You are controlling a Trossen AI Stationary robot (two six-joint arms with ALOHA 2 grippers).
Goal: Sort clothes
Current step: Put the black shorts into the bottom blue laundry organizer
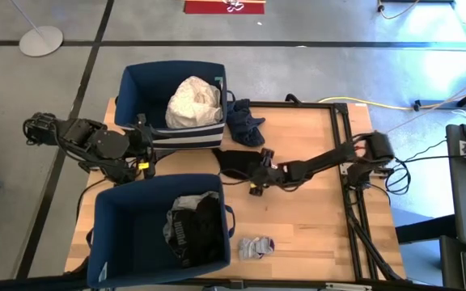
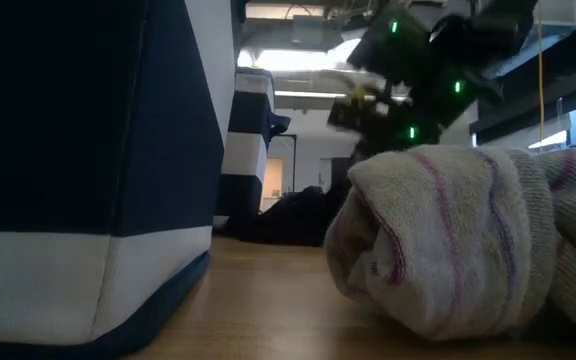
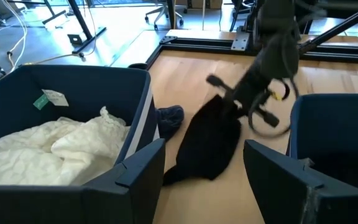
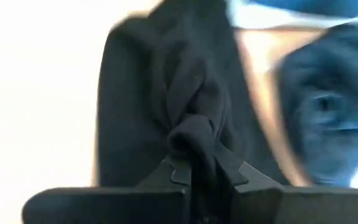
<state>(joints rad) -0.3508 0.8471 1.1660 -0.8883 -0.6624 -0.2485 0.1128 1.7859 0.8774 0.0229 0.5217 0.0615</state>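
Observation:
A black garment lies on the wooden table between the two navy bins; it also shows in the left wrist view. My right gripper is shut on its right end. My left gripper is open and empty, low between the bins at the table's left, its fingers pointing at the black garment. A navy garment lies on the table by the far bin. A grey-white sock lies near the front edge. A cream garment fills the far bin. Black and grey clothes lie in the near bin. My right gripper pinches a bunched fold of the black garment between its two fingers, at the garment's end nearest the table's right. The fingers come in low from the right. The rest of the garment trails slack on the table toward the left.
The two bins take up the table's left half, with a narrow gap between them. The sock fills the low view's foreground. A black metal frame runs along the table's right side. Bare wood lies at the near right.

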